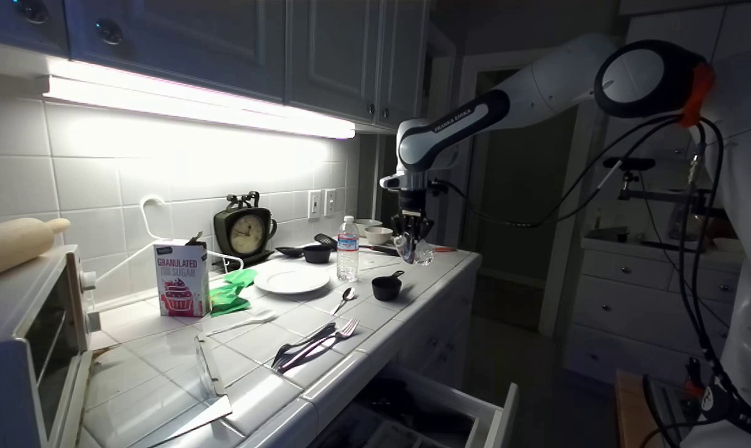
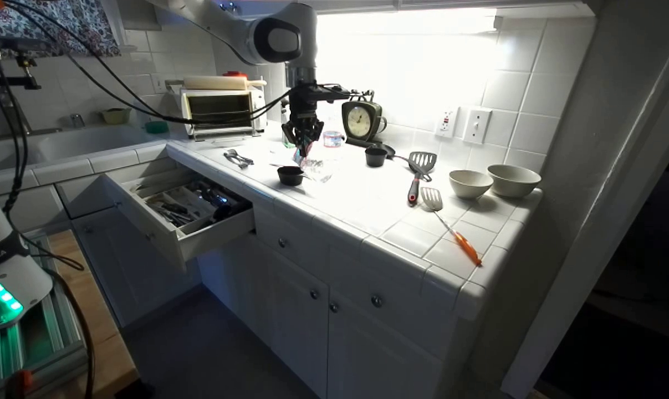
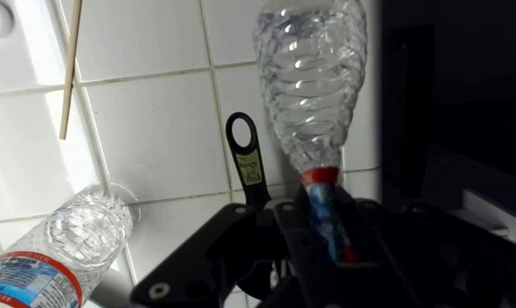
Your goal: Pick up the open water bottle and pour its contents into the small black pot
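My gripper [image 1: 412, 239] is shut on the open water bottle [image 1: 424, 254], a clear, crumpled plastic bottle. It pinches the bottle at its blue and red label, seen in the wrist view [image 3: 311, 94], and holds it above the counter, tipped well off upright. The bottle's mouth is hidden in the wrist view. The small black pot [image 1: 386, 287], a round cup with a flat handle, stands on the counter below and close to the gripper. It also shows in an exterior view [image 2: 290, 175]. In the wrist view its handle [image 3: 247, 158] shows, while its bowl is mostly hidden behind the gripper.
A second, capped bottle [image 1: 348, 249] stands upright near the white plate [image 1: 291, 277]. Another black cup [image 1: 317, 253] is farther back. A spoon [image 1: 344, 300], forks [image 1: 316, 345], a sugar carton [image 1: 182, 277] and a clock [image 1: 247, 231] stand or lie around. An open drawer [image 2: 218, 244] juts out in front.
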